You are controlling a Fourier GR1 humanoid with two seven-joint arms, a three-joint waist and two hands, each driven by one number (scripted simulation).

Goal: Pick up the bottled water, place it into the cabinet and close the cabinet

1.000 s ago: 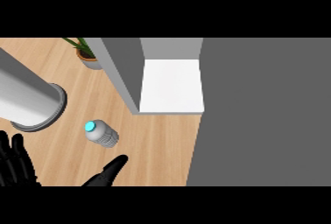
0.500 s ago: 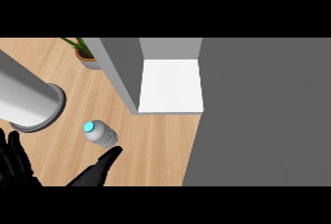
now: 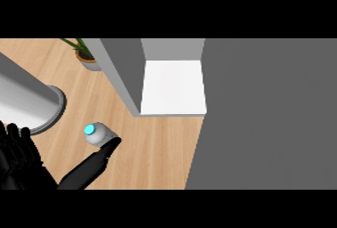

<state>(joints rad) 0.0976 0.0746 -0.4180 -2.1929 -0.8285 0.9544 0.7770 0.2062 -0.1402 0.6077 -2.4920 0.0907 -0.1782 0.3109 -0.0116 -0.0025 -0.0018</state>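
Left hand [image 3: 89, 171] just touching the bottled water [image 3: 99, 135]
Fingers straight, grasping nothing; cabinet [image 3: 172, 87] open, white shelf bare.

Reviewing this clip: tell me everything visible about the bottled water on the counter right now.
The bottled water is a small pale grey, translucent-looking bottle with a bright cyan cap, seen almost from above, so it seems to stand upright on the wooden counter. It sits in front of the open cabinet, right of the large grey cylinder. The left hand reaches it with straight fingers, the thumb at its lower right side; nothing curls round it. The hand's fingers are open at the lower left.
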